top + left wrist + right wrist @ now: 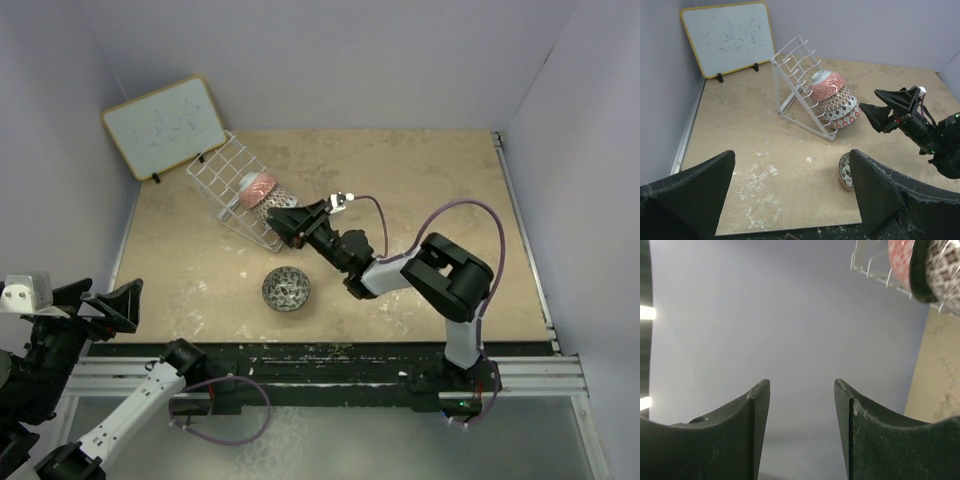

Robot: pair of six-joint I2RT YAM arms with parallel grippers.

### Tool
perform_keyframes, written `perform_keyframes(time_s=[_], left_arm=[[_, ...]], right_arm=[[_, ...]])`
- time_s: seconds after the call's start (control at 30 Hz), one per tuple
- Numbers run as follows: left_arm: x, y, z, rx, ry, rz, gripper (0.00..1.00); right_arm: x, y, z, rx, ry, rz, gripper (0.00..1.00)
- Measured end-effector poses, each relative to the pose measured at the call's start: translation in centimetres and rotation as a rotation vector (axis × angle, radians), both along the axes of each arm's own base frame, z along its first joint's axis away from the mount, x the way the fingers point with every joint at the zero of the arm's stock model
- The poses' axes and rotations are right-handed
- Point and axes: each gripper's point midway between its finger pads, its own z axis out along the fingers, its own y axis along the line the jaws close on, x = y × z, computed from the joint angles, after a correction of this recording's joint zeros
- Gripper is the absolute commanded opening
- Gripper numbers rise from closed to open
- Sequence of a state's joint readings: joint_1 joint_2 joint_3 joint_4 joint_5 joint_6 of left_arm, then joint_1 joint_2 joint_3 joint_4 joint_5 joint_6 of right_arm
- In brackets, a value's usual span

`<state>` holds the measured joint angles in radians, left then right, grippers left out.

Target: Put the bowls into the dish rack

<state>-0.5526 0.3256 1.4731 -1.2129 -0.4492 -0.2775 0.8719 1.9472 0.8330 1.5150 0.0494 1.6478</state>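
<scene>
The white wire dish rack [225, 180] stands tilted at the back left and also shows in the left wrist view [792, 70]. Four patterned bowls [836, 100] are stacked on edge in it; from above they show as a pink-and-brown bundle [262, 190]. One dark grey-white patterned bowl [286, 289] sits upright on the table in front, half hidden behind my left finger in the left wrist view [844, 172]. My right gripper [281, 225] is open and empty just right of the racked bowls [900, 262]. My left gripper [95, 300] is open and empty at the near left edge.
A wood-framed whiteboard [165, 125] leans on the back-left wall behind the rack. Purple walls close in the left, back and right. The right arm's cable [470, 215] loops above the table. The table's near edge [790, 227] lies under my left gripper [792, 160].
</scene>
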Motion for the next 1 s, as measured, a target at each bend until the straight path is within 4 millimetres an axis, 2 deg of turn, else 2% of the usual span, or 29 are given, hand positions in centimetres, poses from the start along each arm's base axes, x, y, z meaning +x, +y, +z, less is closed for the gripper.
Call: perform_keyframes(time_s=[0.13,0.33,0.63,0.73,0.8,0.9,1.0], left_arm=[[0.0,0.0,0.1,-0.001,-0.002,-0.003,0.99],[-0.7,0.2,1.1,-0.02,-0.032,-0.01,0.99],[-0.9,0.2,1.5,-0.026,-0.043,-0.018,0.99],[-0.8,0.2,1.4,-0.024,-0.039,-0.018,0.99],[-0.8,0.2,1.4,-0.024,-0.039,-0.018,0.99],[-0.8,0.2,1.4,-0.02,-0.039,-0.017,0.99],[-0.9,0.3,1.5,-0.019,-0.043,-0.017,0.99]], right_arm=[[-2.4,1.2,-0.3,-0.133,-0.027,0.038,0.57],[-6.9,3.3,-2.0,-0.536,-0.139,0.105,0.6],[-9.4,4.4,-4.9,-1.149,-0.303,0.153,0.63],[-10.2,5.0,-7.3,-1.31,-0.334,0.192,0.63],[-11.2,5.0,-9.7,-1.42,-0.343,0.231,0.63],[-12.8,4.1,-13.9,-1.586,-0.351,0.309,0.62],[-13.7,2.7,-17.0,-1.728,-0.345,0.365,0.61]])
